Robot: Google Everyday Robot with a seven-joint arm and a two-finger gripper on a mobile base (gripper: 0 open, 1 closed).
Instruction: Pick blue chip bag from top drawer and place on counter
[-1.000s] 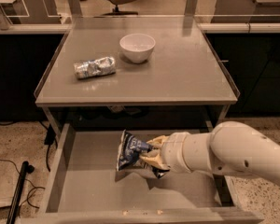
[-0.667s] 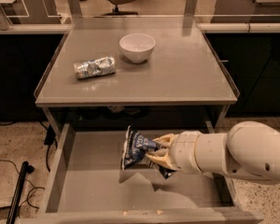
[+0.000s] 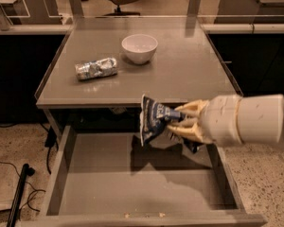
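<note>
The blue chip bag (image 3: 152, 119) is a dark navy glossy bag with white lettering. It hangs in the air in front of the counter's front edge, above the open top drawer (image 3: 104, 169). My gripper (image 3: 180, 121) comes in from the right and is shut on the bag's right side, with cream fingers (image 3: 191, 109) pinching it. The drawer's grey bottom below is bare. The counter (image 3: 180, 70) is the flat grey table top behind the bag.
A white bowl (image 3: 139, 48) stands on the counter at the back middle. A silvery-white cylindrical packet (image 3: 96, 68) lies on the counter's left. A black cable and stick (image 3: 19, 193) lie on the floor at the left. Office chairs stand behind the table.
My gripper has lifted the blue chip bag up out of the drawer to about the height of the counter's front edge.
</note>
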